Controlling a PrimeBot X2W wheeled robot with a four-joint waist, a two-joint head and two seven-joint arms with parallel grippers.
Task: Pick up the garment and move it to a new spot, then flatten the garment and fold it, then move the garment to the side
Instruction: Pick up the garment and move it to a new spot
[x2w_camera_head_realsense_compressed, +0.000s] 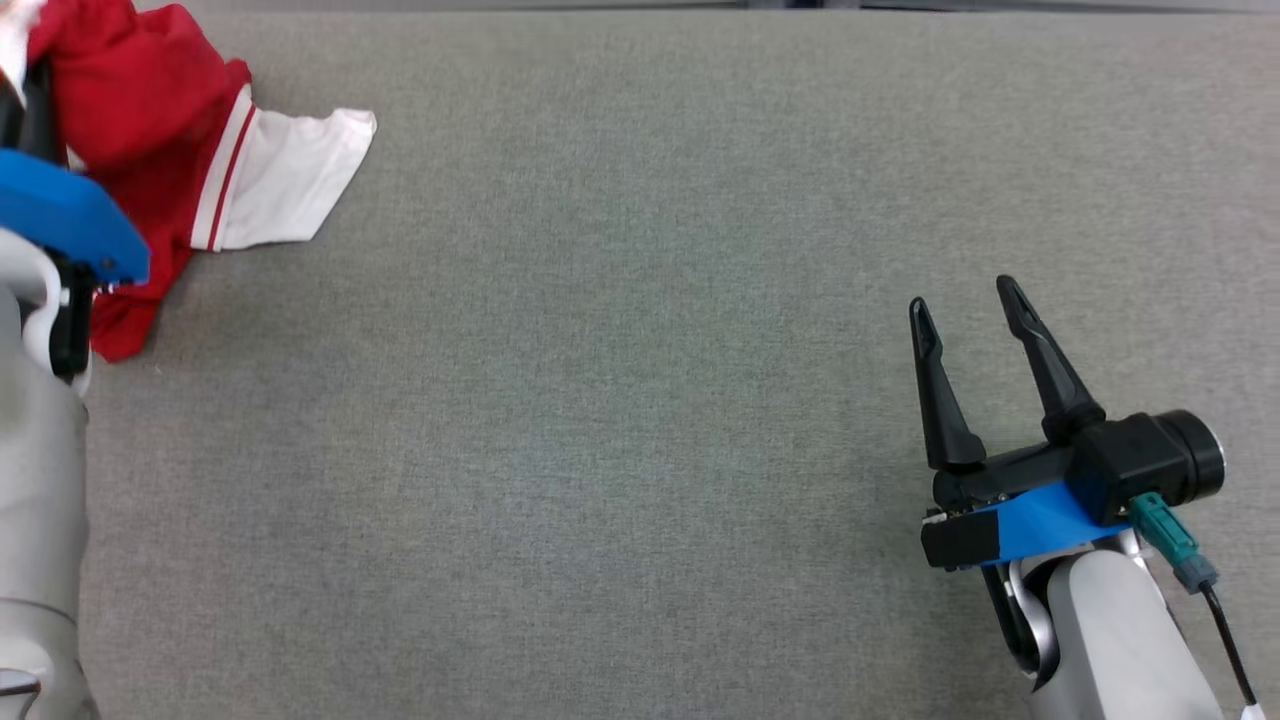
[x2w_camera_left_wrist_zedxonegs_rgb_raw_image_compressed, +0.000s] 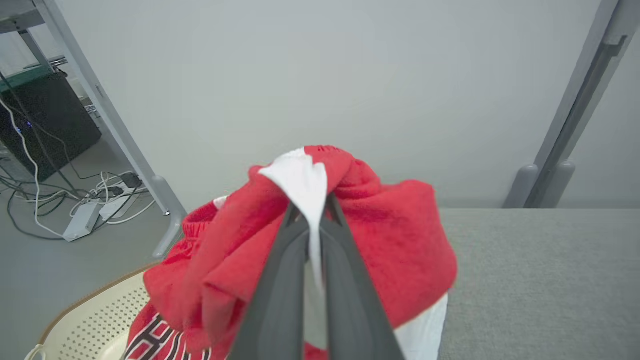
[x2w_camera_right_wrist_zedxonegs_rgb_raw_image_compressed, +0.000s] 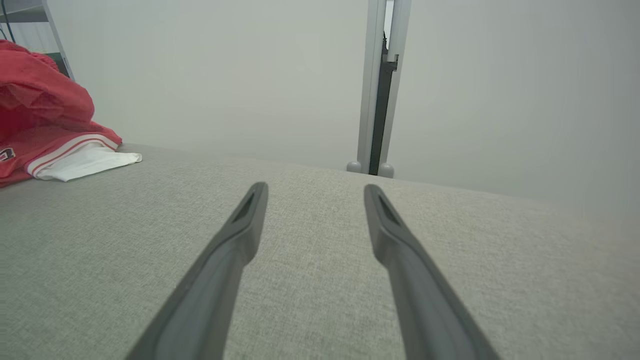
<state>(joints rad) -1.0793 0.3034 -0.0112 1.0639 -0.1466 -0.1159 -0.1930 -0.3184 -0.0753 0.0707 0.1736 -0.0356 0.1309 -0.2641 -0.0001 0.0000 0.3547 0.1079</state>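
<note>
Now, begin just off the table's (x2w_camera_head_realsense_compressed: 640, 400) left edge: a cream perforated basket (x2w_camera_left_wrist_zedxonegs_rgb_raw_image_compressed: 90, 320) sits there, lower than the tabletop, and in the left wrist view the lettered red part of the garment (x2w_camera_head_realsense_compressed: 150, 110) overlaps its rim. On the table's far left corner you have the garment itself, bunched in a red heap. Its white panel, with striped red-and-white trim, lies flat on the grey cloth and reaches toward the table's middle. Your left gripper (x2w_camera_left_wrist_zedxonegs_rgb_raw_image_compressed: 312, 207) is at that same corner with its two dark fingers pressed together on a white fold of the garment, and red fabric is heaped around both fingers. Moving across to the table's near right, well apart from the garment, you find your right gripper (x2w_camera_head_realsense_compressed: 962, 295). Its fingers are spread wide with nothing between them, and they point toward the table's far edge. Its fingertips do not touch the cloth. Beyond the table's far edge, a grey upright post (x2w_camera_right_wrist_zedxonegs_rgb_raw_image_compressed: 377, 90) stands against the pale wall.
</note>
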